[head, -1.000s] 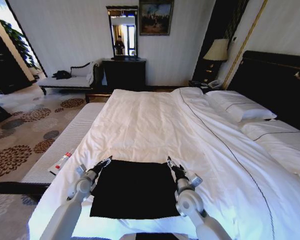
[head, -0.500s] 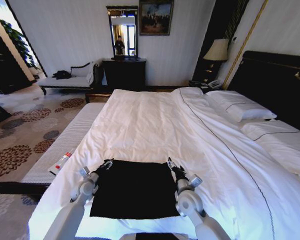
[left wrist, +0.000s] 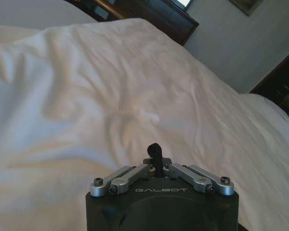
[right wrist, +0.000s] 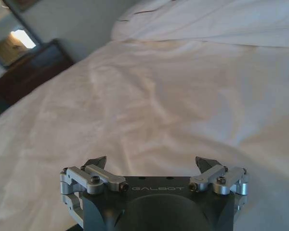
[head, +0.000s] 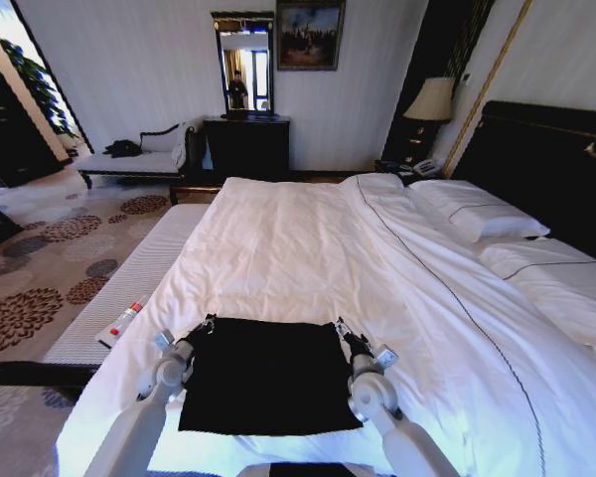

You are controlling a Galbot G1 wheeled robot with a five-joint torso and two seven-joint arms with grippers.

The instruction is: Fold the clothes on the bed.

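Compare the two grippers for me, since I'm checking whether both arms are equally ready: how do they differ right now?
The left gripper has its fingers closed together into one dark tip, while the right gripper has its fingers spread wide apart. The left gripper sits at the far left corner of the black T-shirt, the right gripper at its far right corner. Both rest low at the shirt's far edge, over the white duvet.

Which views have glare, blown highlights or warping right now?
Head view: wide-angle bending at the edges, bright daylight at upper left, black cotton T-shirt nearly detail-free on the white-sheeted double bed. Left wrist view: soft, white duvet bluish in shade. Right wrist view: duvet washed out toward its far end.
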